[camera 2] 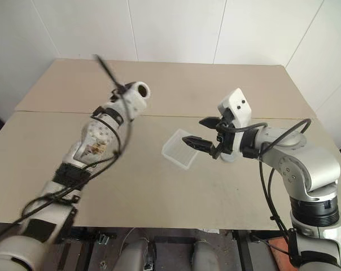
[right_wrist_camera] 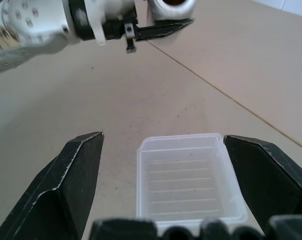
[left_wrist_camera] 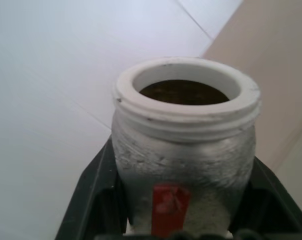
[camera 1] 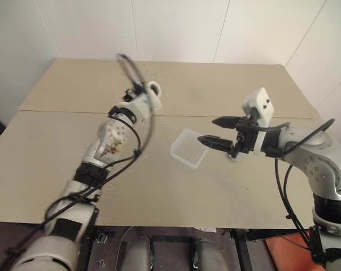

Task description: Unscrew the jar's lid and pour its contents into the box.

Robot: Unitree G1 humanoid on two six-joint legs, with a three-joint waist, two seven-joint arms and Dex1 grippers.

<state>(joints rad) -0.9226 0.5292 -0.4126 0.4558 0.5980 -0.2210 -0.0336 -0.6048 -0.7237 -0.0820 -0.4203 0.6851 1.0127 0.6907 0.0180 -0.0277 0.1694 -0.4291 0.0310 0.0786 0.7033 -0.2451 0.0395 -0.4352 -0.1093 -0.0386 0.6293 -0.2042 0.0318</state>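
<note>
Tan tabletop (camera 1: pixel 227 186) is carrying the box (camera 1: pixel 189 148), which is lying empty near the middle. From the head, the left gripper (camera 1: pixel 151 90) is clamping the jar (camera 1: pixel 153 88) aloft, well left of the box. Its wrist view is showing the jar lidless, the contents (left_wrist_camera: pixel 183 92) dark inside. The right wrist view is showing the right gripper (right_wrist_camera: pixel 163 192) spread wide, empty, around the box. Pouring well probably means bringing the mouth directly over the box before tipping slowly.

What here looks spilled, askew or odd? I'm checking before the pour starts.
Nothing much stands out. The jar sits open in the left gripper, dark contents inside. The box lies flat and empty on the table, with a few small dark crumbs near it, between the right gripper's open fingers.
</note>
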